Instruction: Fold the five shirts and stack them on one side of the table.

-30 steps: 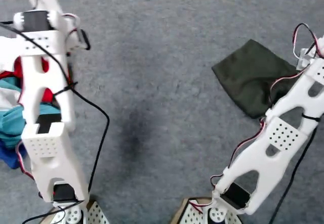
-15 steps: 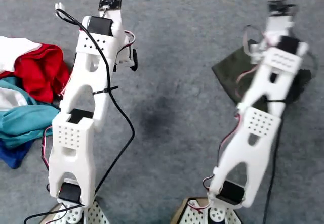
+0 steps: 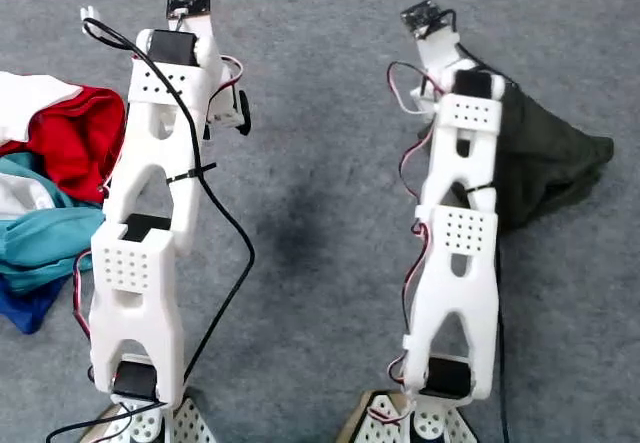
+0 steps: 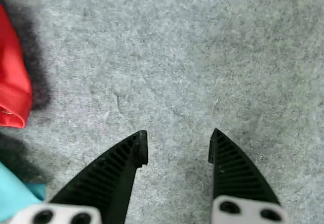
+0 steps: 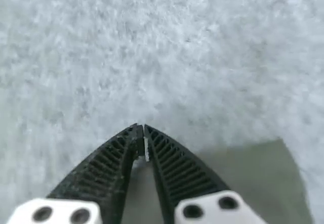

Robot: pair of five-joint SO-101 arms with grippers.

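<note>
Here we are over the grey table (image 3: 320, 293), and the left gripper (image 4: 177, 144) hangs above bare surface toward the far left, its two black fingers spread well apart with nothing between them. Just beside it to the left lies the loose pile: a red shirt (image 3: 85, 143) on top, a white shirt (image 3: 30, 93) at the far edge of the heap, a teal shirt (image 3: 40, 243) nearer, and a blue shirt (image 3: 25, 308) peeking out nearest. Over on the right, the right gripper (image 5: 140, 132) has its fingers pressed tip to tip above the table; whether any cloth is caught we cannot tell. The dark green shirt (image 3: 550, 158) lies rumpled on the far right, partly under that arm.
</note>
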